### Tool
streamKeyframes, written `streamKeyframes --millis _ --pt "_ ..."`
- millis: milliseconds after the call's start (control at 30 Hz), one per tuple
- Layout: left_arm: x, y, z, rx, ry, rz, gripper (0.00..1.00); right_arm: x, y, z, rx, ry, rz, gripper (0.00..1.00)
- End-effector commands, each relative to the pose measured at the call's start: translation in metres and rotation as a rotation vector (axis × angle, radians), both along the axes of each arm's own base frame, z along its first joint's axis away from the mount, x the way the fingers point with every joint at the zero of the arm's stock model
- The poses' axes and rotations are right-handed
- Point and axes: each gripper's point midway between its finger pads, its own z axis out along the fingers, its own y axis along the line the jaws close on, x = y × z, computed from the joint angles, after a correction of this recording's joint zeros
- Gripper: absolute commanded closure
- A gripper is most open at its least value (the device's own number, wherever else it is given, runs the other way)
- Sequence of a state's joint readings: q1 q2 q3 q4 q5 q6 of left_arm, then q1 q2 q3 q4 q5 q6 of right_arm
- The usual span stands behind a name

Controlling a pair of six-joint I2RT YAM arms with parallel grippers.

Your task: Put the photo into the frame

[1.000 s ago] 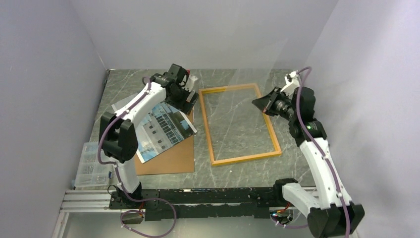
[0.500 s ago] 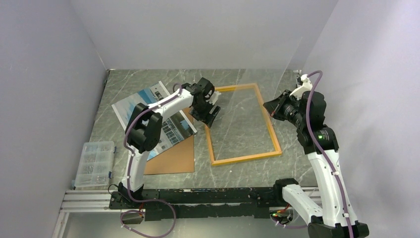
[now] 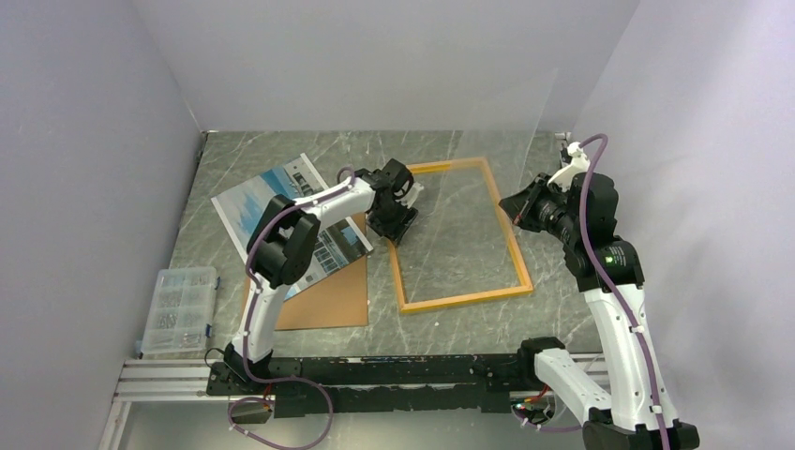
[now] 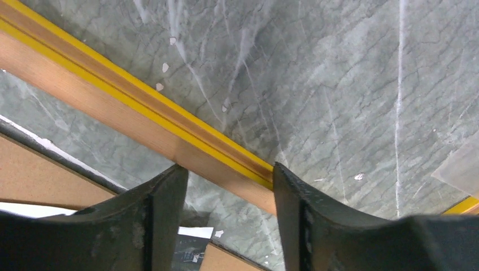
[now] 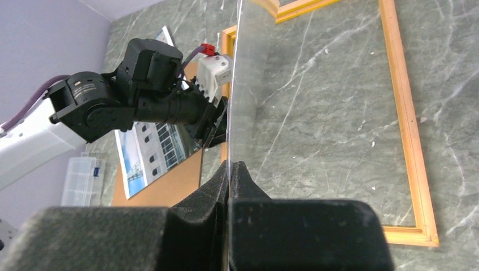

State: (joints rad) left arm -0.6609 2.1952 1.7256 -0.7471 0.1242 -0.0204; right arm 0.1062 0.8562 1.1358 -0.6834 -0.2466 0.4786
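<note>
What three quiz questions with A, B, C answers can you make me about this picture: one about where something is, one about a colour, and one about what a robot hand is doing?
1. Where is the photo compared with the frame?
A) inside it
B) lying to its left, partly on the brown board
C) lifted high above it

2. What colour are the frame's rails?
A) yellow-orange
B) blue
C) black

3. What is the right gripper doing?
A) standing wide open
B) holding the photo
C) pinched shut on the clear pane

Answers:
1 B: the top view shows the photo flat on the left, its lower part over the board.
2 A: the rails look yellow-orange in all three views.
3 C: the right wrist view shows the fingers closed on the pane's edge.
</note>
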Motion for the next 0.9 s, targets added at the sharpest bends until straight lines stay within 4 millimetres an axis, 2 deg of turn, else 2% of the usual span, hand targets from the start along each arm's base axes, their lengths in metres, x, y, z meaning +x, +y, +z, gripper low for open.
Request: streamKeyframes --millis 0,167,367,700,867 --pt "-0.001 0.009 -0.010 0.050 -0.037 -0.042 0.43 0.003 0.008 0.027 0.028 -0.100 0.045 1.00" --pt "-0.004 0.030 -0.012 0.125 -0.078 -0.085 0.50 0.005 0.018 0.022 0.065 -0.088 0.091 1.00" --pt "-0.021 0.050 -0.021 0.161 -0.077 -0.143 0.55 0.011 0.024 0.012 0.086 -0.062 0.109 1.00" --pt "-0.023 0.087 -0.029 0.276 -0.130 -0.195 0.61 0.010 0.031 0.004 0.130 -0.043 0.134 1.00" --pt "-0.017 0.098 -0.030 0.298 -0.148 -0.207 0.63 0.010 0.034 0.002 0.150 -0.036 0.145 1.00"
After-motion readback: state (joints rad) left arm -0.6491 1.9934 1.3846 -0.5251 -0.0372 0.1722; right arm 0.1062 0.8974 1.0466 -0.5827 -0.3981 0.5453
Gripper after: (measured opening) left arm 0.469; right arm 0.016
